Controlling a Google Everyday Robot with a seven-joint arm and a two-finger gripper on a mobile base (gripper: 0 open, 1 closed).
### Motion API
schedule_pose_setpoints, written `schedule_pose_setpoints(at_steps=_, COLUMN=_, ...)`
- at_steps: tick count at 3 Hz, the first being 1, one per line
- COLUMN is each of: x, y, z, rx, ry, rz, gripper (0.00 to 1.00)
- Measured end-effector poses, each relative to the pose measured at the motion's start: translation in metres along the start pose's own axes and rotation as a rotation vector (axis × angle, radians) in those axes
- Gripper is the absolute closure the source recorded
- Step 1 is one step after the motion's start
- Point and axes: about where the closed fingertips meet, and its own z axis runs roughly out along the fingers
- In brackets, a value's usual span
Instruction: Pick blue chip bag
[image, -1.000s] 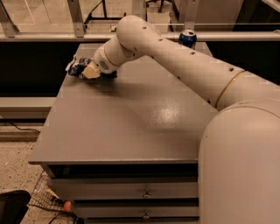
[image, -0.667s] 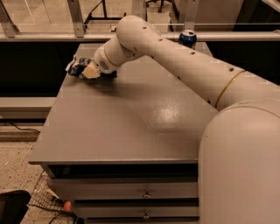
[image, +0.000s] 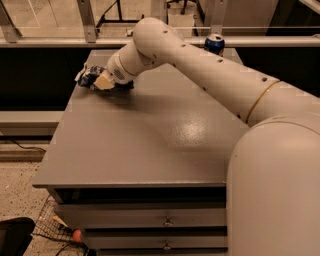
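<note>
grey table (image: 150, 150), blue chip bag (image: 88, 76) at far-left corner, gripper (image: 101, 82) against it, hold cannot be told

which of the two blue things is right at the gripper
The crumpled blue chip bag far left on the table, with the gripper at it; the blue soda can stands upright at the far edge.

I am seeing my gripper (image: 102, 82) sitting at the far left corner of the table (image: 150, 150), against the blue chip bag (image: 86, 76). My own arm (image: 210, 70) is blocking the far right side, a blue can (image: 215, 44) is standing behind it, and the near tabletop is lying open.
</note>
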Motion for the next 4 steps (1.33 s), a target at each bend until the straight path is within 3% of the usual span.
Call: schedule_pose_setpoints(at_steps=4, x=-0.0002, y=0.0001, z=0.0000, rx=0.000, ry=0.000, rz=0.000, gripper=1.00)
